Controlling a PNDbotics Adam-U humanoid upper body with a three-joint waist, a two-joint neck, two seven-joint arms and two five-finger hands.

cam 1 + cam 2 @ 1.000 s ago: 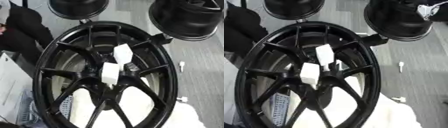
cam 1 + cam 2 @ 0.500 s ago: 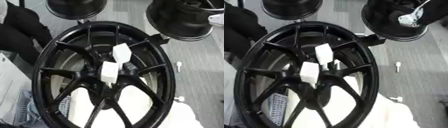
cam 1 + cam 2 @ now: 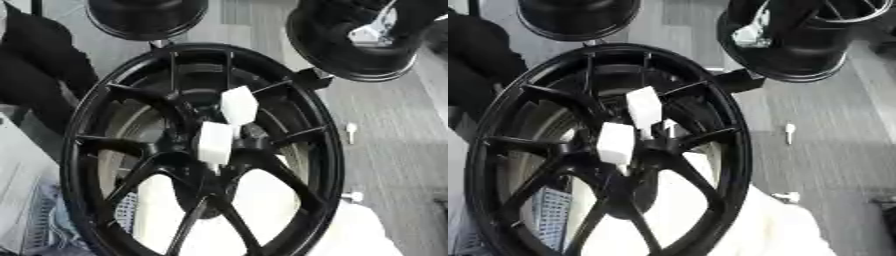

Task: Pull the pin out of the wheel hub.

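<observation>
A large black spoked wheel hub point(image 3: 105, 105) lies tilted across the middle of both views. Two white block-shaped pins stand out of its centre: one point(image 3: 238, 105) higher and slightly right, the other point(image 3: 214, 142) lower and left, close together. My right hand point(image 3: 752, 35) shows as a blurred black and silver shape at the upper right, over another black wheel point(image 3: 798, 60) and well apart from the pins. Nothing is visibly held in it. My left hand is in neither view.
A third black wheel point(image 3: 144, 20) sits at the top left. Dark cloth point(image 3: 39, 65) fills the left edge. A white cover point(image 3: 350, 235) lies under the hub's lower part. Two small white pins point(image 3: 351, 129) point(image 3: 353, 196) lie on the grey floor to the right.
My right hand has moved left and slightly down across the far right wheel. The two white pins stay in the hub centre.
</observation>
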